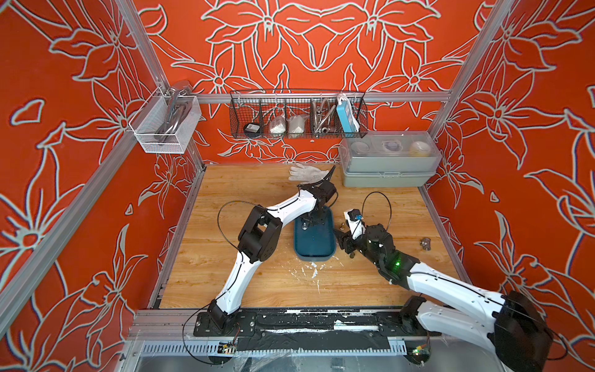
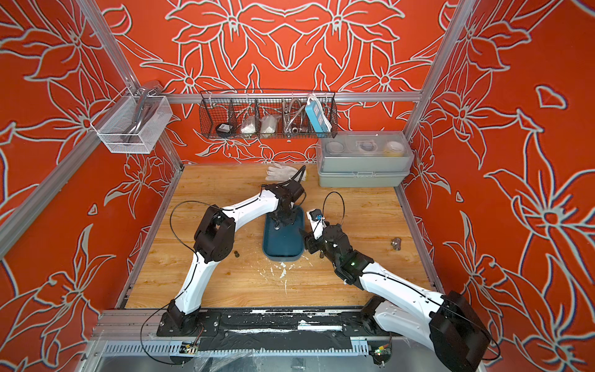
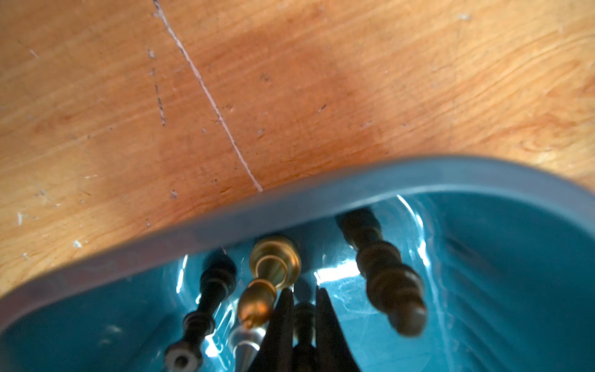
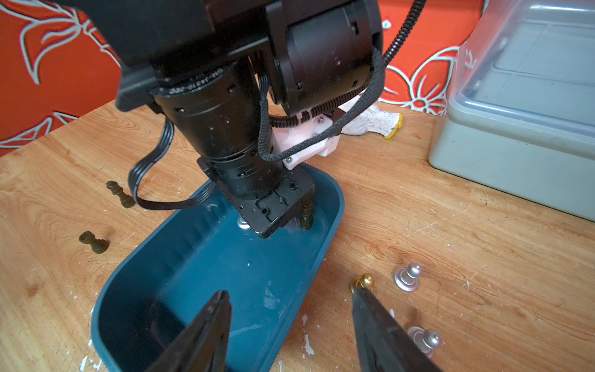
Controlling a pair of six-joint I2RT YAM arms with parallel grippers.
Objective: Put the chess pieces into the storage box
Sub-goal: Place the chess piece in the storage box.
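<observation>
The storage box (image 1: 317,246) (image 2: 285,246) is a shallow teal tray at the table's middle. My left gripper (image 3: 304,296) (image 1: 309,221) reaches down into its far end, shut on a dark chess piece (image 3: 304,317). Around it in the box (image 3: 354,190) stand a gold piece (image 3: 273,267), an olive piece (image 3: 386,273), a dark piece (image 3: 209,299) and a silver one (image 3: 244,344). My right gripper (image 4: 289,296) (image 1: 343,240) is open and empty, held well above the table just right of the box. A gold piece (image 4: 363,281) and two silver ones (image 4: 407,277) (image 4: 425,339) stand on the table beside it. Two dark pieces (image 4: 120,195) (image 4: 93,242) lie left of the box.
A grey lidded box (image 1: 389,157) stands at the back right, with a white glove (image 1: 307,174) beside it. A wire basket (image 1: 297,116) hangs on the back wall. A metal fitting (image 1: 425,243) lies at the right. White flecks (image 1: 314,270) mark the wood in front of the tray.
</observation>
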